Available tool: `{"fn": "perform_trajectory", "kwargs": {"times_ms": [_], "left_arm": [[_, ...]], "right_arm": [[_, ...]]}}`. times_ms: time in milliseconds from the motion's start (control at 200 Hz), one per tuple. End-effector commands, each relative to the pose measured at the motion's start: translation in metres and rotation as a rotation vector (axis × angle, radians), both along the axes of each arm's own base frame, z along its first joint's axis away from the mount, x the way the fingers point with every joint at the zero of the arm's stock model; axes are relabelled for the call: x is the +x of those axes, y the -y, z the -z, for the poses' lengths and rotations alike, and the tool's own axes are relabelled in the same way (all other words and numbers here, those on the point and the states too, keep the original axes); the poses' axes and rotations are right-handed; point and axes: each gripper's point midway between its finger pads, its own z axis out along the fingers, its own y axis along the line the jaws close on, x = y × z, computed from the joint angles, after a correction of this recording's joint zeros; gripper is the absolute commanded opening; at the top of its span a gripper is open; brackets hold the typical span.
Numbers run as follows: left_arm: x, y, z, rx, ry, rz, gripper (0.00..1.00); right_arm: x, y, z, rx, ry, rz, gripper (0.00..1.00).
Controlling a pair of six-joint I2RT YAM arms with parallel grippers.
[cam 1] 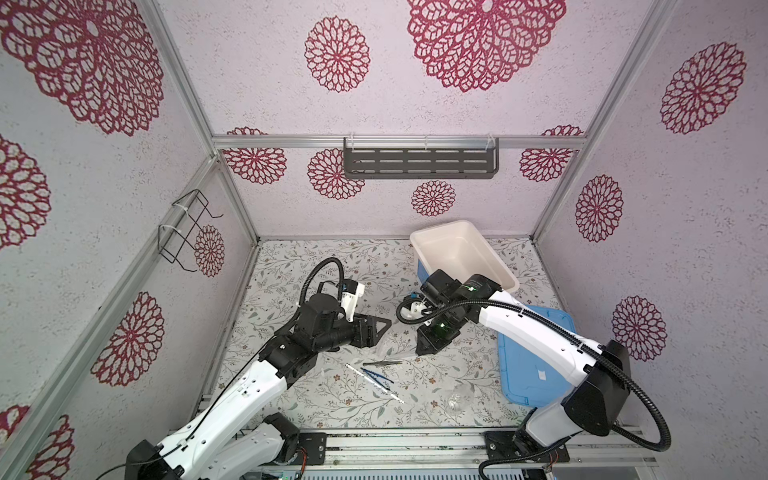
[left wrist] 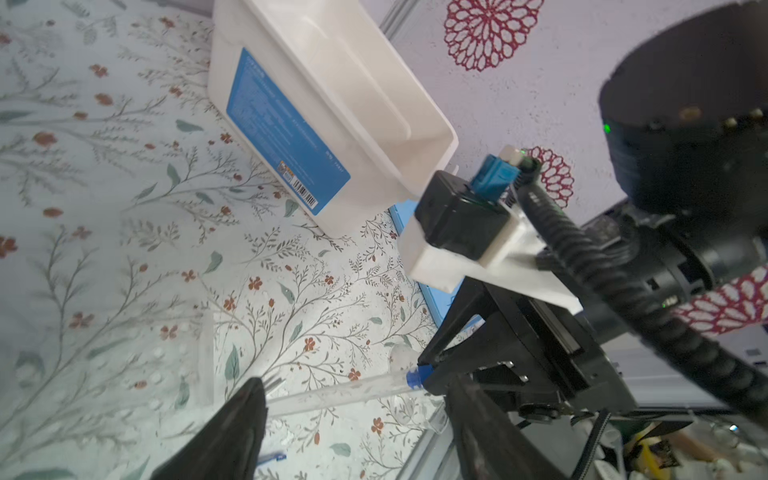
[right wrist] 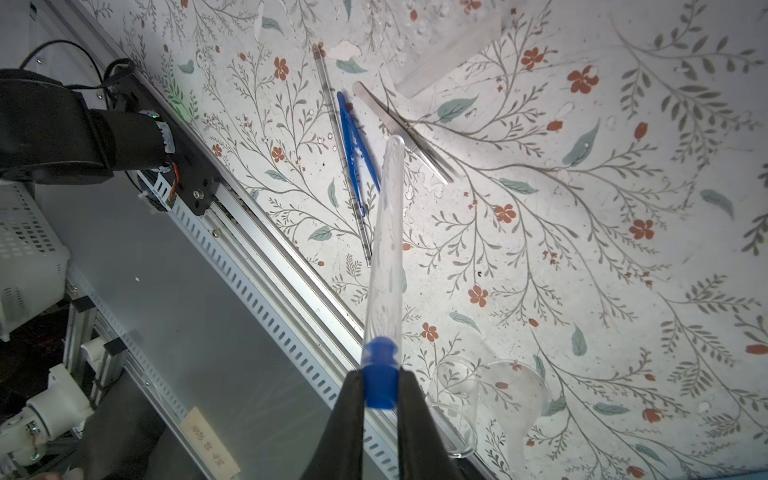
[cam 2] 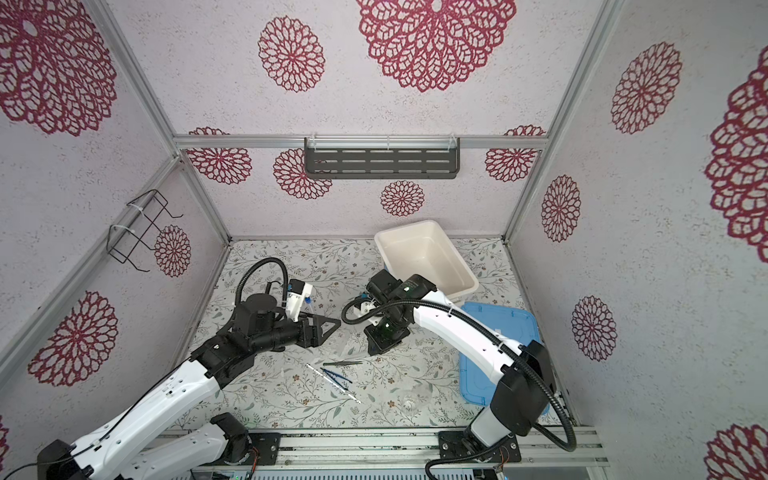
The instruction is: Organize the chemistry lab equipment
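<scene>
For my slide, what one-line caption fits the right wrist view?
Right gripper grips a clear tube by its blue cap; blue tweezers and metal tweezers lie beyond.

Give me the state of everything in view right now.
tube, capped, held aloft.
right gripper, shut on the tube at its cap.
left gripper, open, empty.
white tub, uncovered, looks empty.
blue lid, off the tub, lying flat.
metal tweezers, lying loose.
blue tweezers, lying loose.
white stick, lying loose.
flask, apparently on its side.
</scene>
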Motion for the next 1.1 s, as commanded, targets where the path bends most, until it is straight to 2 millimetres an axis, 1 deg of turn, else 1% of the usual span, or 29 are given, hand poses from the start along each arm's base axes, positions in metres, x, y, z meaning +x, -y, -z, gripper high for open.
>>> {"fn": "perform_trajectory", "kwargs": {"times_ms": [0, 55, 170, 275, 370, 465, 485, 490, 500, 545, 701, 831, 1041, 1096], "left_arm": [[0.008, 0.021, -0.019, 0.014, 0.261, 0.115, 0.75], [0.005, 0.03, -0.018, 0.014, 0.318, 0.178, 0.76], [-0.005, 0.047, -0.017, 0.05, 0.496, 0.297, 0.75], [-0.023, 0.061, -0.013, 0.06, 0.644, 0.418, 0.76], [-0.038, 0.077, -0.002, 0.072, 0.709, 0.516, 0.77], [-0.038, 0.091, 0.006, 0.071, 0.768, 0.524, 0.76], [-0.038, 0.092, 0.01, 0.066, 0.782, 0.516, 0.77], [-0.037, 0.093, 0.008, 0.062, 0.791, 0.509, 0.77], [-0.037, 0.093, 0.011, 0.059, 0.792, 0.507, 0.77], [-0.035, 0.096, 0.012, 0.034, 0.825, 0.491, 0.77], [-0.032, 0.106, 0.033, 0.064, 0.824, 0.522, 0.74], [-0.03, 0.115, 0.038, 0.067, 0.827, 0.531, 0.72], [-0.041, 0.13, 0.057, 0.082, 0.832, 0.602, 0.7], [-0.041, 0.132, 0.058, 0.079, 0.832, 0.607, 0.69]], "right_arm": [[0.003, 0.011, -0.01, 0.014, -0.046, 0.05, 0.16], [0.006, 0.014, -0.01, 0.018, -0.054, 0.068, 0.16], [0.007, 0.024, -0.008, 0.002, -0.076, 0.092, 0.16], [0.007, 0.029, -0.008, -0.004, -0.096, 0.108, 0.16], [0.007, 0.031, -0.009, -0.001, -0.114, 0.123, 0.16], [0.005, 0.034, -0.008, -0.002, -0.131, 0.128, 0.16], [0.004, 0.034, -0.009, -0.001, -0.136, 0.13, 0.16], [0.004, 0.034, -0.009, 0.0, -0.137, 0.131, 0.16], [0.004, 0.034, -0.009, 0.001, -0.14, 0.129, 0.16], [0.004, 0.035, -0.01, 0.004, -0.149, 0.127, 0.16], [0.004, 0.038, -0.014, -0.002, -0.156, 0.134, 0.16], [0.004, 0.038, -0.015, 0.001, -0.164, 0.133, 0.16], [0.006, 0.037, -0.017, -0.004, -0.168, 0.129, 0.16], [0.006, 0.037, -0.016, -0.008, -0.172, 0.126, 0.17]]}}
